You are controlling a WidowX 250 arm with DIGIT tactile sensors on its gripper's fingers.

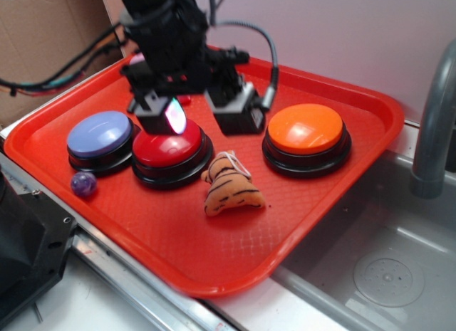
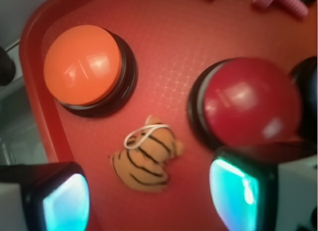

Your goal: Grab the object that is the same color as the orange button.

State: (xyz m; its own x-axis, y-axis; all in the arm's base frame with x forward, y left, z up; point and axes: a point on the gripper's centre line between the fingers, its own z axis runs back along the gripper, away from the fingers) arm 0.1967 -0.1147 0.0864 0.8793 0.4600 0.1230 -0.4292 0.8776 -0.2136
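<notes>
The plush tiger lies flat on the red tray, in the open strip between the orange button and the red button, slightly nearer the tray's front edge than either. In the wrist view it sits between the two fingertip pads and just ahead of them, a little closer to the left pad than to the right. Its long axis runs diagonally, with the white loop at the end toward the buttons. The gripper hangs above the tray, over the red button's rear edge and well clear of the toy; the jaws are spread wide with nothing between them. The judgement is that the approach needs a short advance toward the toy, then a straight descent. A purple button and a small purple ball stand farther off.
</notes>
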